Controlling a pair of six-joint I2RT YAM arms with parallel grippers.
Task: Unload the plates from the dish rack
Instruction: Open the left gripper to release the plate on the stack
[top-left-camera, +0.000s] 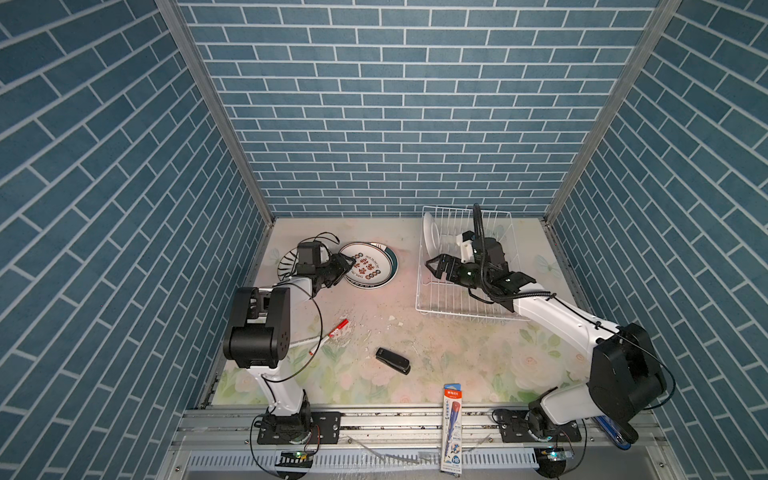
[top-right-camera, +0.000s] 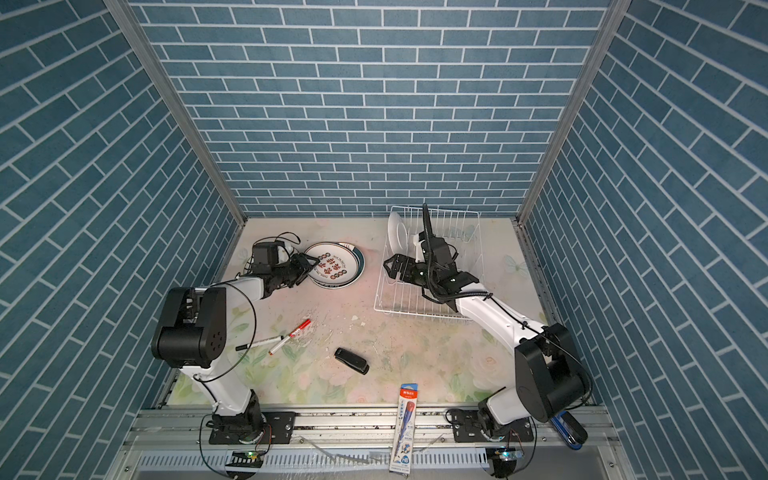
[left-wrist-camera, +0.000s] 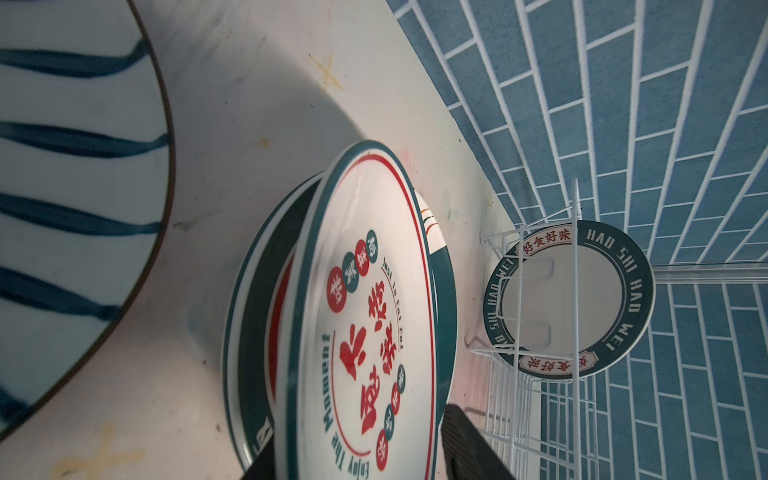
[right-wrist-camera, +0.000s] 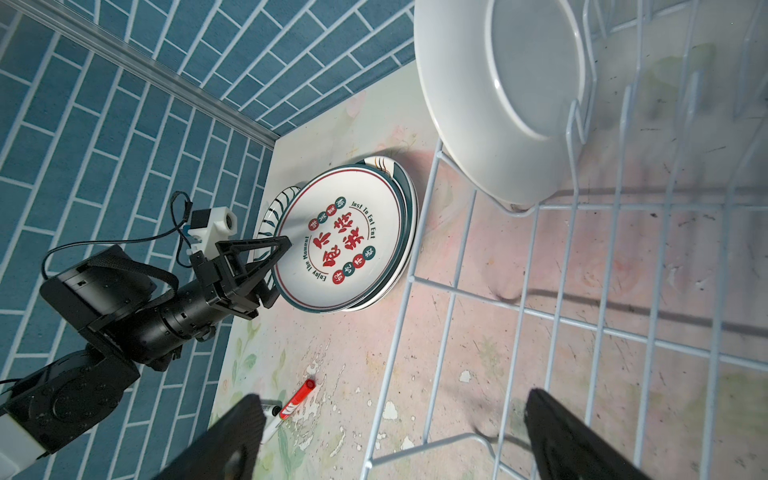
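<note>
A plate (top-left-camera: 368, 266) (top-right-camera: 334, 265) with a green rim and red characters tops a stack at the back left of the table. My left gripper (top-left-camera: 351, 264) (left-wrist-camera: 365, 457) (right-wrist-camera: 280, 266) is open, its jaws spread around that plate's near rim (left-wrist-camera: 365, 316). A striped plate (top-left-camera: 286, 259) (left-wrist-camera: 75, 187) lies beside the stack, partly hidden by the left wrist. One plate (top-left-camera: 431, 235) (right-wrist-camera: 498, 95) stands upright in the far left corner of the white wire dish rack (top-left-camera: 465, 291) (top-right-camera: 415, 299). My right gripper (top-left-camera: 432, 268) (right-wrist-camera: 395, 436) hovers wide open over the rack's left side, holding nothing.
Two markers (top-left-camera: 338, 328) lie at the table's middle left and a black stapler (top-left-camera: 392, 360) sits nearer the front. A pencil pack (top-left-camera: 452, 428) rests across the front rail. Blue tiled walls close in three sides.
</note>
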